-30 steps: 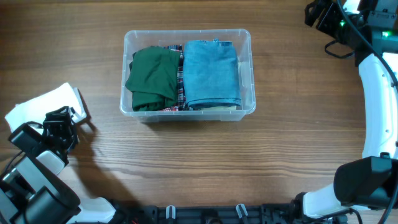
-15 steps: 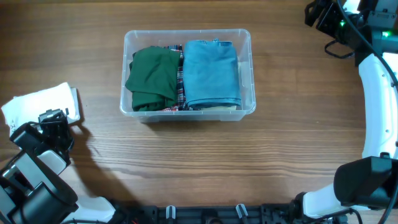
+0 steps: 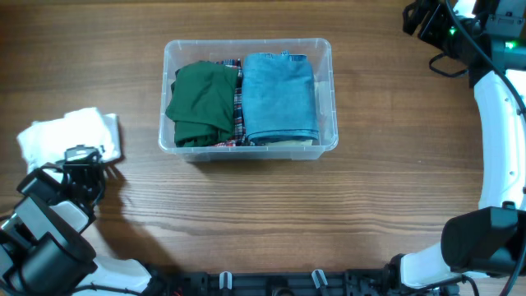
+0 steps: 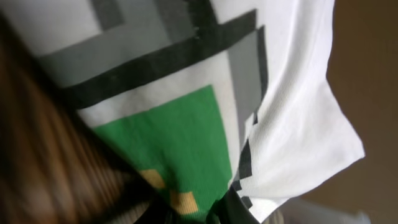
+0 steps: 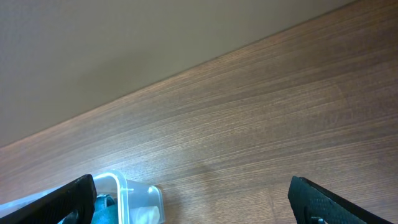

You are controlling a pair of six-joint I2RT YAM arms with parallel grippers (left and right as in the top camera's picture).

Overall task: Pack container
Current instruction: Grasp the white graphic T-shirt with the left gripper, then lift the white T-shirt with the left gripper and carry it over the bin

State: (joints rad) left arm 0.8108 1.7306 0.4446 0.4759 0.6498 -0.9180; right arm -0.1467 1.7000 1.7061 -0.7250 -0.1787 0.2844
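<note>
The container (image 3: pixel 246 43) stands open-topped on the wood surface (image 3: pixel 378 205), a bit left of centre and toward the far side. Inside are 3 folded clothes side by side: a green top (image 3: pixel 201 103) on the left, a blue denim piece (image 3: pixel 279 97) on the right filling approx. half the container, and a strip of red plaid fabric (image 3: pixel 239 99) squeezed between them. All three stay within the walls; the green top is rumpled, the denim lies flat.

Well apart from the container, near the left edge, a white shirt (image 3: pixel 67 133) lies bunched on the surface. The left gripper (image 3: pixel 82 156) is at its near edge, touching it. The left wrist cam is filled w/ that shirt – white knit w/ a print of gray and black bars, a green block and small yellow bits. The cloth gathers into the dark finger parts at the bottom of that view, so the gripper looks clamped on the white shirt.

The right gripper (image 5: pixel 202 202) is up at the far right corner, well away from the container and the clothes. Its two black fingers (image 5: pixel 78 196) show at the bottom corners of the right wrist view, spread wide w/ bare wood between them – released. That view also catches one corner of the container at bottom left, a bit of blue cloth behind its wall.
</note>
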